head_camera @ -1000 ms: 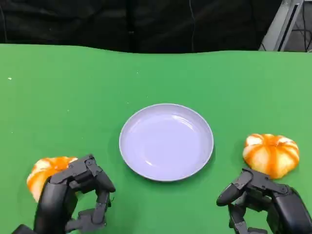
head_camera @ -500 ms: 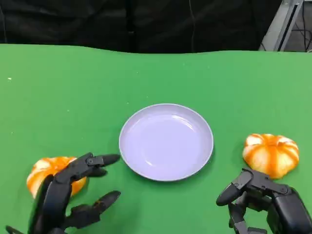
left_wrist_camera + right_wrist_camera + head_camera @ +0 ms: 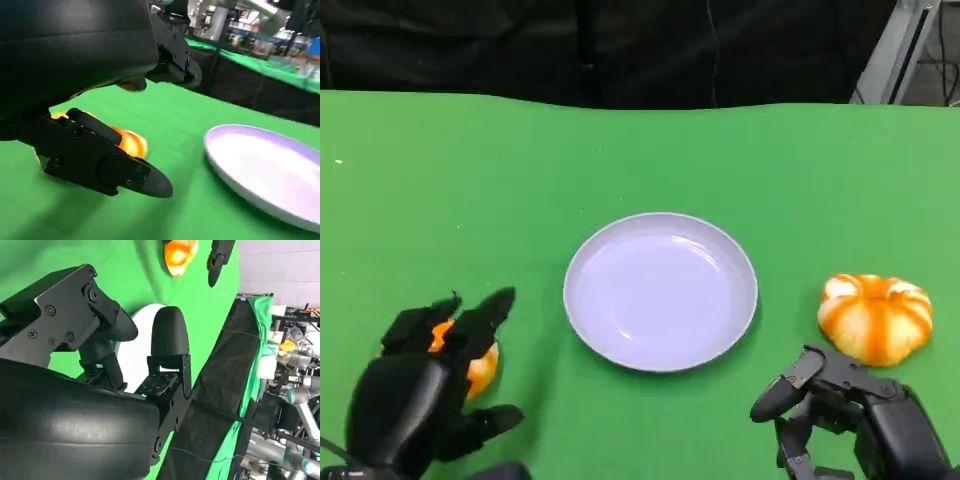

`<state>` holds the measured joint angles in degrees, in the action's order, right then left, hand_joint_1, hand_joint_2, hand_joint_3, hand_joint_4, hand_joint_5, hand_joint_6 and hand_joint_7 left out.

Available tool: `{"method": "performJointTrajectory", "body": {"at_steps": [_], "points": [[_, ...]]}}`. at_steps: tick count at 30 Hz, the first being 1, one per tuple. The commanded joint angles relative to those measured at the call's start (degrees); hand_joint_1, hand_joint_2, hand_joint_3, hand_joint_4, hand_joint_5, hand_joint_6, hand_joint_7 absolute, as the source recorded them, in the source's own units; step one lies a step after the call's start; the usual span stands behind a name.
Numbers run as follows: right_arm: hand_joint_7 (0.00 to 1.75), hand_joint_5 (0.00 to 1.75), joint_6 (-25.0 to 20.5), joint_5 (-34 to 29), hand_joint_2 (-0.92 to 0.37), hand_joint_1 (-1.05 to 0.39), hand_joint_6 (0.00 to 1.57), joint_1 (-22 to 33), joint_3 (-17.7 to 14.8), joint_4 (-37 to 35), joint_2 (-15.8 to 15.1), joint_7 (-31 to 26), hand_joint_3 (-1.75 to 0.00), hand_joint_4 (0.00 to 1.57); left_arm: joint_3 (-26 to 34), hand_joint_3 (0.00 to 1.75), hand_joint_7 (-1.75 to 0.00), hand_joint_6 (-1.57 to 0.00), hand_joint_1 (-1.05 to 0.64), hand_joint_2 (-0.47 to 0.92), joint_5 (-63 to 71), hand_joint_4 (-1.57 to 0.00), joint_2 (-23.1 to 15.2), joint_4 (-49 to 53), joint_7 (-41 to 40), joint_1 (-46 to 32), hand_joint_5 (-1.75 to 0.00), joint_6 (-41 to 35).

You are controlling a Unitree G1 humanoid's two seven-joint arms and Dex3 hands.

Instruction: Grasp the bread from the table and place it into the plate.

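Green desk against a black backdrop, with the left robot hand (image 3: pixel 420 385) over a bread roll (image 3: pixel 475 362) at near left.
Head view: its fingers are spread around the roll, not closed; it should settle lower and close evenly before lifting. The plate (image 3: pixel 661 290) at centre holds nothing; a second roll (image 3: pixel 876 315) lies right, beside the idle, loosely curled right robot hand (image 3: pixel 840 415). Left wrist view: the roll (image 3: pixel 131 142) lies between parted fingers (image 3: pixel 107 165); the plate (image 3: pixel 265 172) is bare.
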<state>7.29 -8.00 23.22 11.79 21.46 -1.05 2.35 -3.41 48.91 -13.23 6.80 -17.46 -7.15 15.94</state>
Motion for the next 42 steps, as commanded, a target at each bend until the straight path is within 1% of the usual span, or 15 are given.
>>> {"method": "performJointTrajectory", "body": {"at_steps": [1,3,9,17,18,20,21,23,27,29,31,42], "points": [[1.38,1.71,-0.45,0.07,-0.47,0.03,0.71,0.21,0.01,0.34,0.15,-0.56,-1.25,0.71,-1.88,0.11,-0.01,-0.16,-0.57,0.92,2.32,0.0,-1.77,-3.85,2.37,0.01,-0.12,-6.91],[1.38,1.71,-0.59,-0.02,-0.47,0.03,0.71,0.27,0.05,0.47,0.19,-0.57,-1.25,0.71,-2.68,0.11,-0.01,-0.15,-0.57,0.92,2.48,0.0,-2.19,-4.68,2.77,-0.06,-0.09,-8.66],[1.38,1.71,-0.9,-0.18,-0.47,0.02,0.71,0.34,0.12,0.71,0.15,-0.63,-1.25,0.71,-4.46,0.12,0.0,-0.15,-0.58,0.92,2.73,0.0,-3.3,-5.9,3.21,-0.01,-0.06,-11.87],[1.38,1.71,-1.06,-0.19,-0.47,0.02,0.71,0.34,0.15,0.81,0.12,-0.67,-1.24,0.71,-5.89,0.12,0.0,-0.15,-0.58,0.92,1.9,0.0,-4.37,-6.4,2.79,0.07,-0.05,-13.55],[1.38,1.71,-0.98,-0.05,-0.47,0.02,0.71,0.15,0.14,0.64,0.13,-0.59,-1.24,0.71,-7.5,0.12,0.0,-0.15,-0.58,0.92,6.23,0.0,-3.88,-4.57,7.7,2.87,-0.05,-19.97],[1.38,1.7,-0.9,0.12,-0.47,0.03,0.71,-0.08,0.13,0.44,0.12,-0.51,-1.25,0.7,-9.86,0.09,-0.01,-0.16,-0.6,0.92,11.81,-0.02,-3.3,-2.49,14.22,6.47,-0.07,-28.82],[1.38,1.7,-0.89,0.17,-0.47,0.04,0.71,-0.14,0.13,0.4,0.11,-0.5,-1.25,0.71,-10.63,0.08,-0.01,-0.17,-0.61,0.92,13.09,-0.03,-3.18,-2.23,15.86,7.3,-0.07,-31.27],[1.38,1.7,-0.9,0.18,-0.46,0.04,0.71,-0.15,0.15,0.4,0.09,-0.52,-1.26,0.71,-11.58,0.08,-0.01,-0.17,-0.61,0.92,13.35,-0.03,-3.32,-2.63,16.68,7.61,-0.07,-33.23],[1.38,1.69,-0.9,0.18,-0.46,0.04,0.71,-0.15,0.15,0.4,0.09,-0.52,-1.26,0.71,-12.95,0.08,-0.01,-0.17,-0.61,0.92,12.89,-0.03,-3.92,-3.01,17.05,7.98,-0.08,-35.3],[1.38,1.69,-0.56,-0.36,-0.45,0.03,0.71,0.29,0.24,0.76,-0.13,-0.68,-1.26,0.71,-13.43,0.06,-0.03,-0.21,-0.58,0.9,10.75,-0.07,-2.53,6.02,17.3,12.31,-0.11,-36.55],[1.37,1.69,-0.42,-0.59,-0.45,0.03,0.71,0.47,0.3,0.92,-0.24,-0.77,-1.26,0.72,-13.95,0.04,-0.03,-0.23,-0.56,0.9,9.36,-0.1,-2.04,10.59,16.98,14.59,-0.12,-37.18],[1.37,1.68,-0.42,-0.65,-0.45,0.03,0.72,0.5,0.31,0.94,-0.21,-0.78,-1.25,0.72,-16.25,0.01,-0.02,-0.24,-0.56,0.91,6.61,-0.09,-3.19,12.1,15.38,15.92,-0.15,-38.46]]}}
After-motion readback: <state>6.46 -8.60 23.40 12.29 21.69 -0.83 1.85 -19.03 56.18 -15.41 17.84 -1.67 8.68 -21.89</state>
